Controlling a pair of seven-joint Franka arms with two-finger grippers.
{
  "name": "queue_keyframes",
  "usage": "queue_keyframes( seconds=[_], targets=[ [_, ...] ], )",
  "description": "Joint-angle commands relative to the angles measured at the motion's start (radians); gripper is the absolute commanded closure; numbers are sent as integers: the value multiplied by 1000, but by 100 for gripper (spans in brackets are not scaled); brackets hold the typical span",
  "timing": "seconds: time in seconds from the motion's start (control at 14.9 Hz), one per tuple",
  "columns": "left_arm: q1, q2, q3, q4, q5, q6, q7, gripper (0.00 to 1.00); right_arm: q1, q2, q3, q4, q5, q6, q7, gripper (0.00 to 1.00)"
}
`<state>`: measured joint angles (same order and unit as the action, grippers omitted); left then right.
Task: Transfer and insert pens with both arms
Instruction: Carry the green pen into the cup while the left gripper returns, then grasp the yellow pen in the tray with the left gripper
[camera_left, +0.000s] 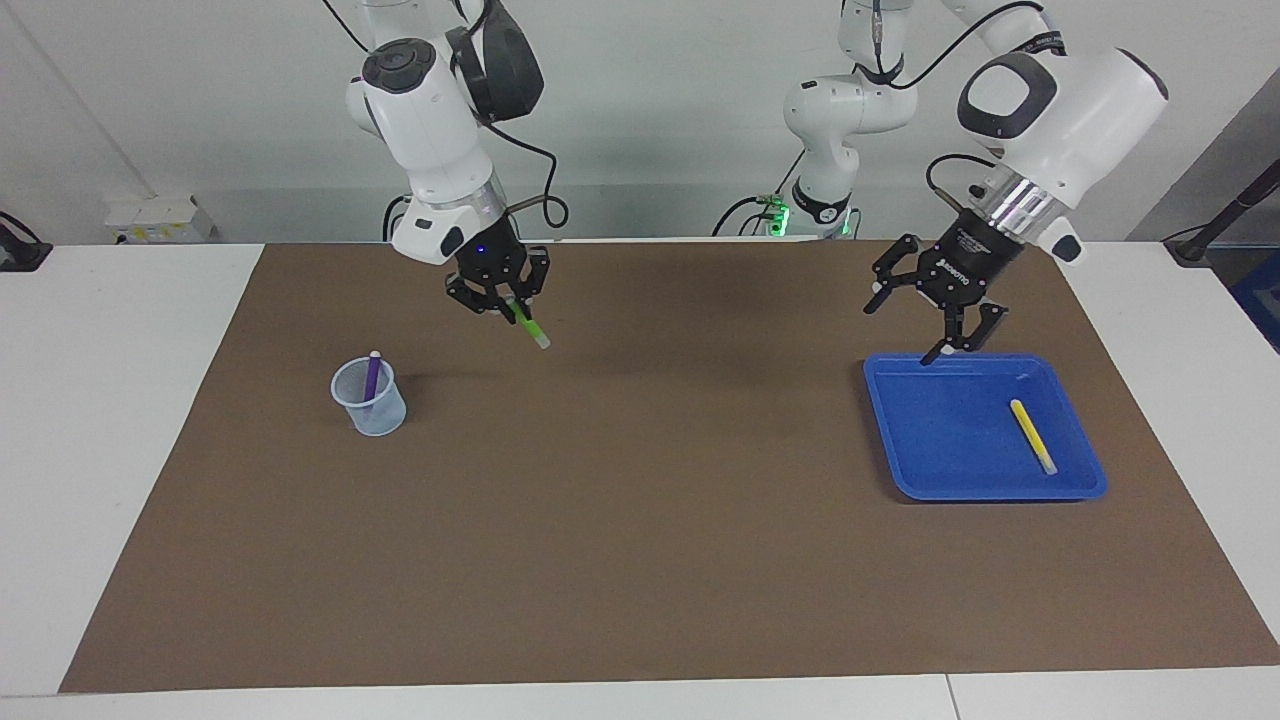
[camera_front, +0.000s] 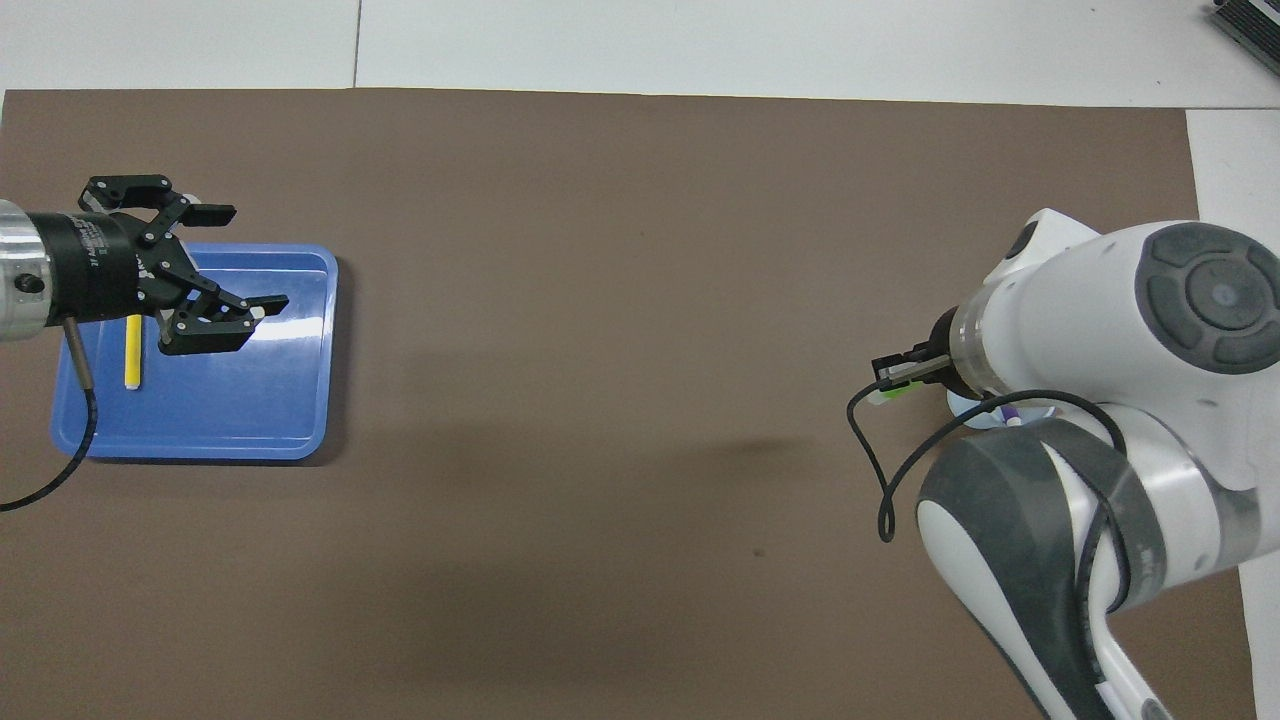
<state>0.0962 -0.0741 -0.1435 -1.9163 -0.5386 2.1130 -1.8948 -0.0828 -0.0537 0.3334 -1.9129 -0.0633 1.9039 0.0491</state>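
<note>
My right gripper (camera_left: 503, 298) is shut on the green pen (camera_left: 528, 329), which hangs tilted with its pale end down over the mat, beside the clear cup (camera_left: 369, 398). The purple pen (camera_left: 372, 376) stands in that cup. In the overhead view the right gripper (camera_front: 893, 372) and green pen (camera_front: 892, 393) show beside the mostly hidden cup (camera_front: 972, 413). My left gripper (camera_left: 912, 326) is open and empty over the blue tray's (camera_left: 935, 440) robot-side rim. The yellow pen (camera_left: 1032, 436) lies in the tray. From overhead the left gripper (camera_front: 248, 258) spreads over the tray (camera_front: 260, 400) near the yellow pen (camera_front: 131, 350).
A brown mat (camera_left: 640, 520) covers the white table (camera_left: 110, 400). The white base of my left arm with a green light (camera_left: 825, 150) stands at the robots' end of the table. A black cable (camera_front: 880, 480) loops below my right wrist.
</note>
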Motion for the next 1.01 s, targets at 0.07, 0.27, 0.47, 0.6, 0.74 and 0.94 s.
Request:
queue_keyframes(
  seconds=[0.07,0.27,0.47,0.6,0.74,0.94],
  targets=[
    [17,-21,-10,-18,148,-5,63,0,-93,-3,13,8,-90,-43,-69,100],
    [77,-26,-10,-36,169,-11,343,0,-156,-11,13,2,-119,-43,-132,100],
    [135,-24,-10,-41,170,-39,680,0,-196,-11,15,-1,-119,-39,-166,100],
    [178,-13,-10,-41,172,-67,874,0,-210,-18,15,-23,-119,-31,-167,100],
    [212,16,-10,-40,207,-67,1049,0,-215,-26,15,-46,-119,-22,-167,100],
    [235,72,-10,-32,343,-68,1307,0,-232,-26,13,-67,-119,9,-170,100]
  ],
)
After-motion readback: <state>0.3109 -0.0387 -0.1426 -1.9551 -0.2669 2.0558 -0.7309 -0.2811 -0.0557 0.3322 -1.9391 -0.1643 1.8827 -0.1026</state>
